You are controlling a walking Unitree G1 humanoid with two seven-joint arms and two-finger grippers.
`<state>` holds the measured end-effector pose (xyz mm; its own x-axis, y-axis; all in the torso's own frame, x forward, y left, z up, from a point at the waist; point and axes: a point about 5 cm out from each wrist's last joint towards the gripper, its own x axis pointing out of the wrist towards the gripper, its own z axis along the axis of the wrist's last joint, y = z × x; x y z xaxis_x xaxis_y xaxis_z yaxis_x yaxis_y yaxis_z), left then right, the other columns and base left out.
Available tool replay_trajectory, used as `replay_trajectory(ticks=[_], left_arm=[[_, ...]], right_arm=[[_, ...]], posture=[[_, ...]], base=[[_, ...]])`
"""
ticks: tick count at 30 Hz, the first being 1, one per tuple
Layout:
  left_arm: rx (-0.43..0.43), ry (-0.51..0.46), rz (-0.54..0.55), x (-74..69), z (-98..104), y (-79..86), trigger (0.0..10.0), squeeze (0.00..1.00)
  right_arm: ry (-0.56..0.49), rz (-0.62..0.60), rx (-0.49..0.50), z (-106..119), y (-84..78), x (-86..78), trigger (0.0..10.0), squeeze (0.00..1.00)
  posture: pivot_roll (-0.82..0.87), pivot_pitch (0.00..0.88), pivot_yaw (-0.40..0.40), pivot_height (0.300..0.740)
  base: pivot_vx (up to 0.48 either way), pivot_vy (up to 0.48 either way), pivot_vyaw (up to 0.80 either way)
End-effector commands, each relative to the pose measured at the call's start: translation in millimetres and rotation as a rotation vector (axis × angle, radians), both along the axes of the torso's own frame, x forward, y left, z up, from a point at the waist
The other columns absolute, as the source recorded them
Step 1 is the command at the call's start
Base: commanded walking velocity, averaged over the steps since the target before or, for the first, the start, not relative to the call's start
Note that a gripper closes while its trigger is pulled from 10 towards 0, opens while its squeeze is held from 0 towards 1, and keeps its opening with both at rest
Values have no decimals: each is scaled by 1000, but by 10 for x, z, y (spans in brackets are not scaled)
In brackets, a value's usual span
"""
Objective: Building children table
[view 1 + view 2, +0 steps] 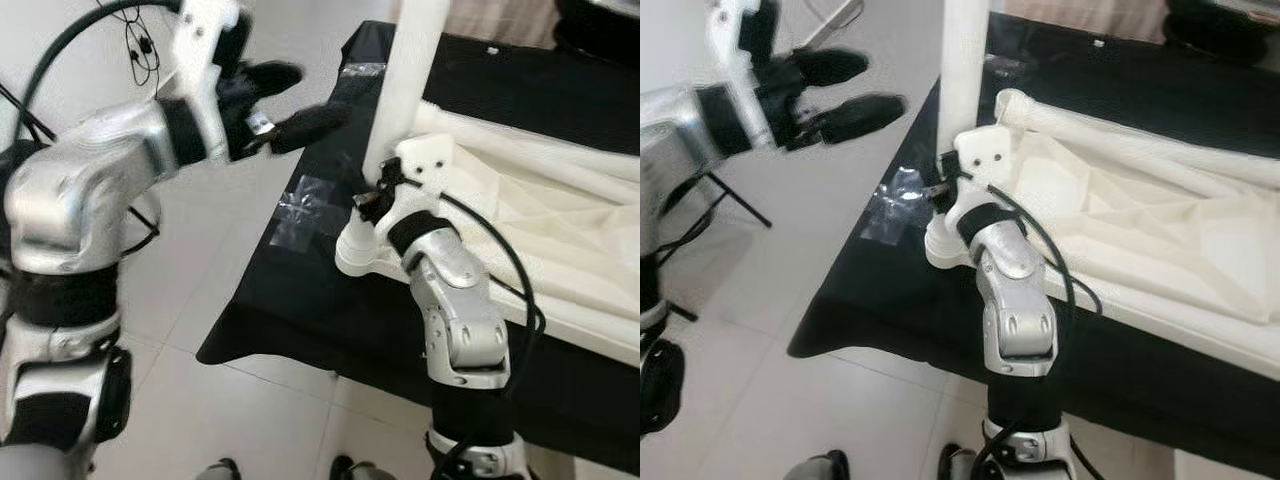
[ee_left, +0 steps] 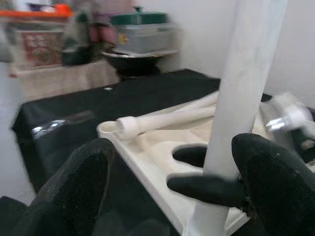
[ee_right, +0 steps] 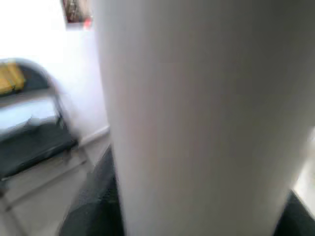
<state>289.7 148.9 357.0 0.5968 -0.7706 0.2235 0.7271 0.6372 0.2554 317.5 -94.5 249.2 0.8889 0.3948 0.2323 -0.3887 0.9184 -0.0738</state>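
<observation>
A white children's table top (image 1: 560, 240) lies upside down on a black-covered table (image 1: 300, 300). One white leg (image 1: 405, 80) stands upright in its near corner socket (image 1: 357, 255). My right gripper (image 1: 375, 197) is shut on that leg just above the socket; in the left wrist view its black fingers (image 2: 197, 184) wrap around the leg (image 2: 241, 98). My left gripper (image 1: 300, 100) hangs open in the air to the left of the leg, at about mid-height, apart from it. Another white leg (image 1: 540, 150) lies flat across the table top.
A patch of clear tape (image 1: 305, 210) is stuck on the black cloth near the corner. Pale tiled floor (image 1: 220, 400) runs along the table's left side and front. Black cables (image 1: 140, 45) hang at the far left. Pots and boxes (image 2: 140, 37) stand behind the table.
</observation>
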Motion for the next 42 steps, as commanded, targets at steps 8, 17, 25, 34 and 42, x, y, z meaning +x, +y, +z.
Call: replay_trajectory(ticks=[8, 17, 25, 34, 42], left_arm=[[-146, 64, 291, -325, -420, 396, 10000, 0], [19, 281, 266, -839, -1488, -96, 10000, 0], [-15, 289, 315, -934, -1801, -276, 10000, 0], [-50, 305, 384, -941, -1889, -182, 10000, 0], [-139, 309, 455, -1071, -1941, -170, 10000, 0]], right_arm=[[29, 188, 48, -93, -78, 12, 10000, 1000], [-34, 428, -77, 102, -305, 273, 10000, 0], [-46, 766, -160, 277, -206, 408, 10000, 0], [-34, 902, -174, 305, -126, 495, 314, 0], [-6, 899, -192, 196, -331, 505, 0, 0]], posture=[[76, 169, -58, 740], [111, 191, -79, 740], [129, 218, -92, 740], [139, 231, -91, 740], [129, 232, -82, 740]], base=[[0, 0, 0], [0, 0, 0], [0, 0, 0], [0, 0, 0], [0, 0, 0]])
